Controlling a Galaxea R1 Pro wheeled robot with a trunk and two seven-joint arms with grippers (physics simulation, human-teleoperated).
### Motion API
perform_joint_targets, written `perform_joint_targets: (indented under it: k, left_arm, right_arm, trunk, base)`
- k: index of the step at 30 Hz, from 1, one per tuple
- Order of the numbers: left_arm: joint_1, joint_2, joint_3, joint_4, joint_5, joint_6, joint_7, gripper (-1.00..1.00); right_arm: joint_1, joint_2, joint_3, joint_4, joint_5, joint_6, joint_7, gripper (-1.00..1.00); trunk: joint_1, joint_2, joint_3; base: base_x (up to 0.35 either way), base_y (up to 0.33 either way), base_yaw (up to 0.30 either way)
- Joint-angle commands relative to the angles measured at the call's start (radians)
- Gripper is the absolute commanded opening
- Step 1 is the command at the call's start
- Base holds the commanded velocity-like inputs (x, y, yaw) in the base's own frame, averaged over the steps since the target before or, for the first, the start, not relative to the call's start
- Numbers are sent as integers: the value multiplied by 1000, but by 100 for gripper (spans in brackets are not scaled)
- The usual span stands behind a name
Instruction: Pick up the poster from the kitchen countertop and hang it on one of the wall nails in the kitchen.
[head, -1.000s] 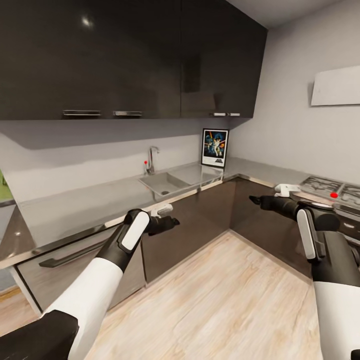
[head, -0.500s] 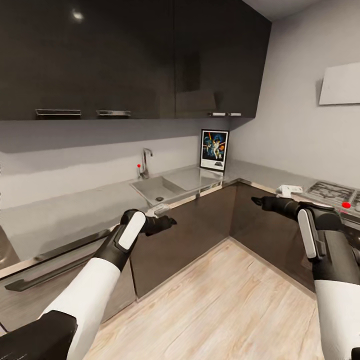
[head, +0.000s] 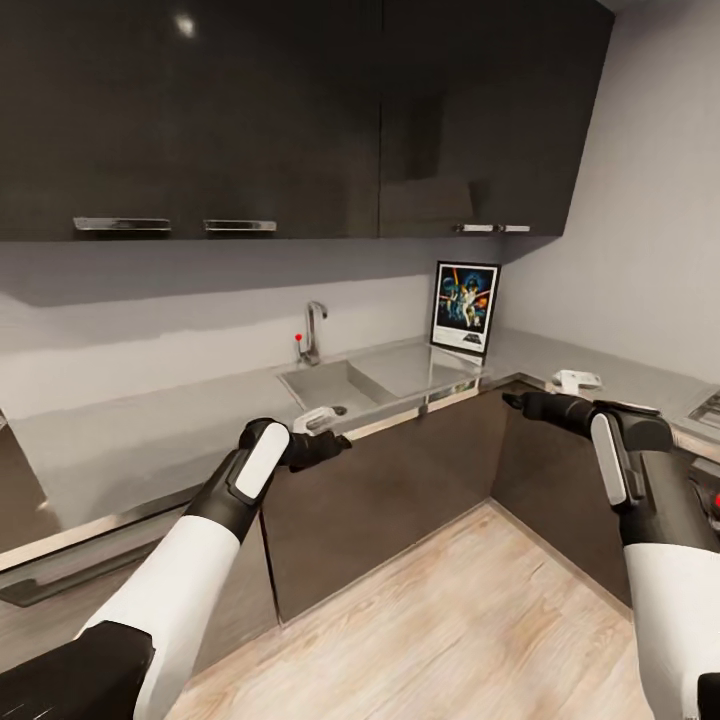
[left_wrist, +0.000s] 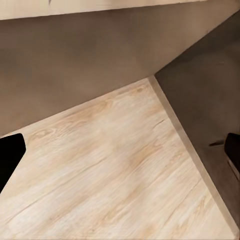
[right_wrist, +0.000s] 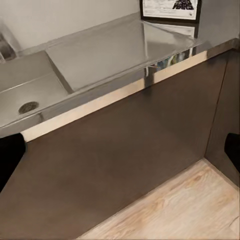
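Head view: poster (head: 465, 307) upright in the table (head: 150, 425) corner, leaning on the wall beside the sink (head: 330, 385); left pincer (head: 335, 442) and right pincer (head: 512, 400) held before the cabinets, empty, jaw state indiscernible. Left wrist view: wooden floor (left_wrist: 115, 170). Right wrist view: poster's lower edge (right_wrist: 171, 6) standing on the table.

From head height the view faces the countertop (head: 150, 430) corner. The right wrist looks closely at sink (right_wrist: 30, 92) and cabinet fronts (right_wrist: 125, 150); the left wrist at floor (left_wrist: 115, 170).
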Motion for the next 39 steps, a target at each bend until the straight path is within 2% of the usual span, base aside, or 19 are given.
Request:
perform_joint_targets:
  k: [1, 3, 6, 7, 8, 10, 12, 14, 17, 20, 24, 26, 27, 28, 31, 33, 39]
  left_arm:
    - [-1, 0, -1, -1, 10, 2, 11, 100]
    - [0, 2, -1, -1, 10, 2, 11, 100]
    - [2, 2, 0, -1, 10, 3, 12, 100]
    - [2, 2, 0, -1, 10, 3, 12, 100]
    - [2, 2, 0, -1, 11, 4, 12, 100]
    - [2, 1, -1, -1, 11, 5, 12, 100]
    - [1, -1, -2, -4, 12, 6, 12, 100]
    - [1, -2, -2, -7, 13, 7, 12, 100]
    - [1, -2, -2, -11, 13, 8, 12, 100]
    - [2, -1, -2, -12, 13, 9, 12, 100]
    - [2, 0, -2, -12, 12, 9, 12, 100]
    - [2, 0, -2, -12, 12, 9, 12, 100]
    - [2, 0, -2, -12, 11, 9, 12, 100]
    - [2, 0, -1, -13, 12, 9, 12, 100]
    - [3, 1, -1, -13, 12, 9, 14, 100]
    - [5, 1, -1, -13, 11, 9, 17, 100]
    - [5, 0, -1, -13, 11, 9, 18, 100]
  right_arm:
    - [-4, -4, 2, 8, -8, -26, 1, 100]
    - [-3, -20, 6, 36, -3, -96, 4, 100]
    - [-10, -47, 4, 94, 0, -130, 4, 100]
    - [-16, -61, 3, 122, 1, -138, 5, 100]
    - [-35, -93, 3, 183, -3, -152, 7, 100]
    - [-54, -121, 5, 231, -8, -170, 12, 100]
    - [-71, -146, 8, 270, -12, -220, 57, 100]
    - [-76, -156, 9, 282, -10, -262, 110, 100]
    - [-82, -168, 10, 296, -5, -315, 216, 100]
    - [-85, -173, 9, 302, -2, -336, 267, 100]
    - [-86, -174, 13, 305, 0, -342, 290, 100]
    - [-87, -173, 15, 306, 1, -322, 295, 100]
    - [-87, -173, 16, 305, 1, -307, 296, 100]
    - [-88, -170, 13, 304, 3, -207, 293, 100]
    - [-95, -168, 12, 328, 4, -194, 232, 100]
    - [-120, -170, 11, 412, 4, -200, 183, 100]
    - [-138, -165, 10, 470, 4, -211, 160, 100]
  trunk:
    - [1, -1, -1]
    - [1, -1, -1]
    - [1, -1, -1]
    - [1, -1, -1]
    - [1, -1, -1]
    - [1, -1, -1]
    - [1, -1, -1]
    - [1, -1, -1]
    - [1, -1, -1]
    - [1, -1, -1]
    - [1, -1, -1]
    - [1, -1, -1]
    - [1, -1, -1]
    - [1, -1, -1]
    - [1, -1, -1]
    - [1, -1, -1]
    - [1, -1, -1]
  base:
    - [336, -169, 50]
    - [336, -169, 26]
    - [336, -169, 13]
    - [336, -169, 8]
    - [336, -169, 5]
    - [336, -169, 4]
    - [336, -170, 2]
    - [336, -169, 1]
    - [336, -169, 1]
    - [336, -169, 0]
    - [336, -169, 0]
    - [336, -169, 0]
    - [336, -169, 0]
    - [336, -161, 0]
    - [336, -158, 0]
    - [336, -157, 0]
    - [325, -179, 9]
